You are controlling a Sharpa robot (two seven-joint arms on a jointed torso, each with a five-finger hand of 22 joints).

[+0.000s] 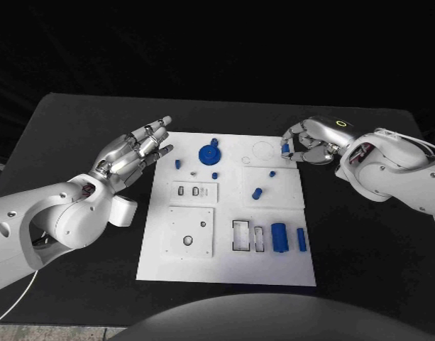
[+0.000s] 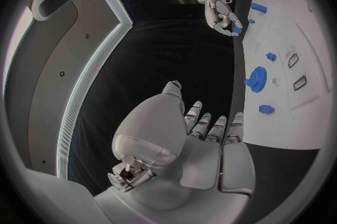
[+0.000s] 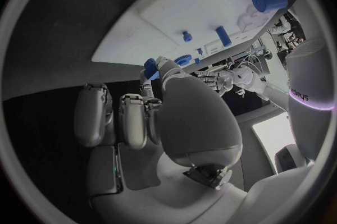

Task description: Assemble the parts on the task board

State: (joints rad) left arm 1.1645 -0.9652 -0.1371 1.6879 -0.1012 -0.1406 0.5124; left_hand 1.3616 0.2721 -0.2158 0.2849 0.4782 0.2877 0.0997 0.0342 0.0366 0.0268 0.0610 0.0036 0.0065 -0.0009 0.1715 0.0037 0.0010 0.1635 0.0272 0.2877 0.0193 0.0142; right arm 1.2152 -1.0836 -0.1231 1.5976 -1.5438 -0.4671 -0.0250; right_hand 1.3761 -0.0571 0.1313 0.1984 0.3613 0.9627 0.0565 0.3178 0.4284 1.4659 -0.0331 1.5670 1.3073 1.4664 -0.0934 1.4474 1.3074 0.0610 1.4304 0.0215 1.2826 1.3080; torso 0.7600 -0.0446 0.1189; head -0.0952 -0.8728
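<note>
While the board (image 1: 228, 266) lies flat at the table's (image 1: 381, 256) centre, it looks stiff and needs no holding. Left hand (image 1: 133, 153) hovers at its 10 o'clock edge, fingers spread wide, holding nothing. Right hand (image 1: 309, 142) sits at the board's 1 o'clock corner, fingers curled, pinching a small blue part (image 3: 150, 68) at the fingertips. Blue gear (image 1: 209, 152) lies toward 12 o'clock; blue blocks (image 1: 279, 238) stand near 4 o'clock; a short peg (image 1: 257, 192) lies near centre. These parts look light, rigid, smooth plastic, likely slippery; I would pinch each across its sides, the gear by its rim.
</note>
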